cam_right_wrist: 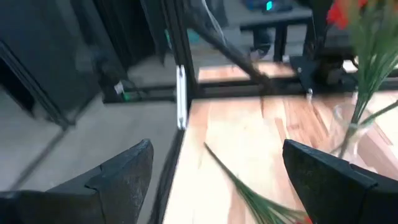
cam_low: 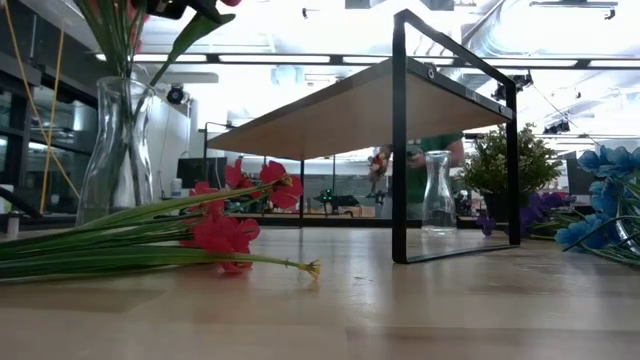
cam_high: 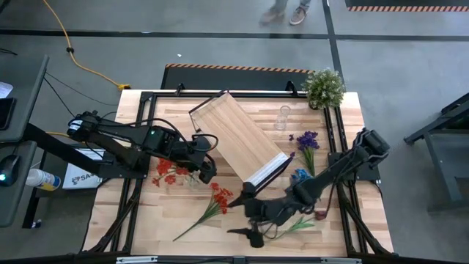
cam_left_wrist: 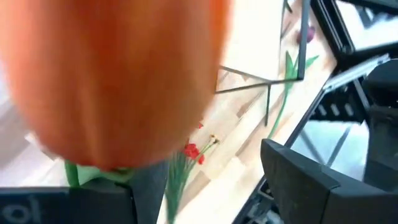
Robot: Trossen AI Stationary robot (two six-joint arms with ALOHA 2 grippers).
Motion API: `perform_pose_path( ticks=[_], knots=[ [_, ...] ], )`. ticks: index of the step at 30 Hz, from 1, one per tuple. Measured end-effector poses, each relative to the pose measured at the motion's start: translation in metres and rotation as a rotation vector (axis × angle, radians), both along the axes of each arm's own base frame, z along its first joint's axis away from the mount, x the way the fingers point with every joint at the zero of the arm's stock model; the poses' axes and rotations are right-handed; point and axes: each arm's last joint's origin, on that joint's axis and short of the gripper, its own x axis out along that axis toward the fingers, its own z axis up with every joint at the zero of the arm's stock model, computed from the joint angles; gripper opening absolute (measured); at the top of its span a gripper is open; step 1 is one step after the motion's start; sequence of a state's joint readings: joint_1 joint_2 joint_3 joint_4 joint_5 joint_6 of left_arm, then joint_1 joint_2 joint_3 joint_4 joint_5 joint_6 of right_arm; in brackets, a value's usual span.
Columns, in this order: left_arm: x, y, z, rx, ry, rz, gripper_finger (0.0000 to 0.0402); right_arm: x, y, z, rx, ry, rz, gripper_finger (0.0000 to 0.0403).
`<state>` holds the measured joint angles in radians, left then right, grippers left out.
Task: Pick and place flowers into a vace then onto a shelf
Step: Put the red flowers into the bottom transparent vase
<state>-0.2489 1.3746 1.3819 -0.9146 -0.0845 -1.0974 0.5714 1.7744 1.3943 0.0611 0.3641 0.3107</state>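
Observation:
A clear glass vase (cam_low: 120, 150) stands on the table's left part with green stems in it; its red blooms (cam_high: 168, 172) show from above. My left gripper (cam_high: 207, 172) hovers over the vase mouth, open, with an orange-red bloom (cam_left_wrist: 118, 74) filling its wrist view. Another red flower (cam_high: 218, 196) lies flat on the table, its stem pointing to the near edge. My right gripper (cam_high: 247, 213) hangs open just right of it, and the stem (cam_right_wrist: 249, 193) shows between its fingers. The shelf (cam_high: 238, 139) stands diagonally mid-table on its black frame (cam_low: 400, 140). My left gripper has a bloom and a green stem (cam_left_wrist: 93, 174) between its spread fingers, above the vase; the bloom hides the spot, so I cannot tell whether a finger touches the flower. My right gripper touches nothing.
A second, empty glass vase (cam_high: 282, 117) and a bushy potted plant (cam_high: 324, 86) stand at the far right. Purple (cam_high: 308, 141) and blue (cam_high: 300, 176) flowers lie right of the shelf. Black frame rails run along the table's edges. A person's feet show beyond the far edge.

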Motion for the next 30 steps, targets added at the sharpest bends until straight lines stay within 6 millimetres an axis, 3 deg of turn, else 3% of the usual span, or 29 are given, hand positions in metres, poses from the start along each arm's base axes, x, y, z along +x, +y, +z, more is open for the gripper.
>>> perform_pose_path(
  ticks=[7, 23, 30],
  knots=[
    [0.000, 0.000, 0.000, 0.105, -0.011, -0.148, 0.0282, 0.020, 0.012, 0.013, -0.097, 0.079, 0.001, 0.0344],
    [-0.001, -0.005, 0.000, 0.137, -0.031, -0.426, 0.0282, 0.009, 0.006, 0.012, -0.313, 0.204, -0.177, 0.0344],
    [-0.007, -0.022, 0.000, 0.152, -0.043, -0.536, 0.0282, 0.007, 0.002, 0.009, -0.421, 0.228, -0.237, 0.0344]
  ],
)
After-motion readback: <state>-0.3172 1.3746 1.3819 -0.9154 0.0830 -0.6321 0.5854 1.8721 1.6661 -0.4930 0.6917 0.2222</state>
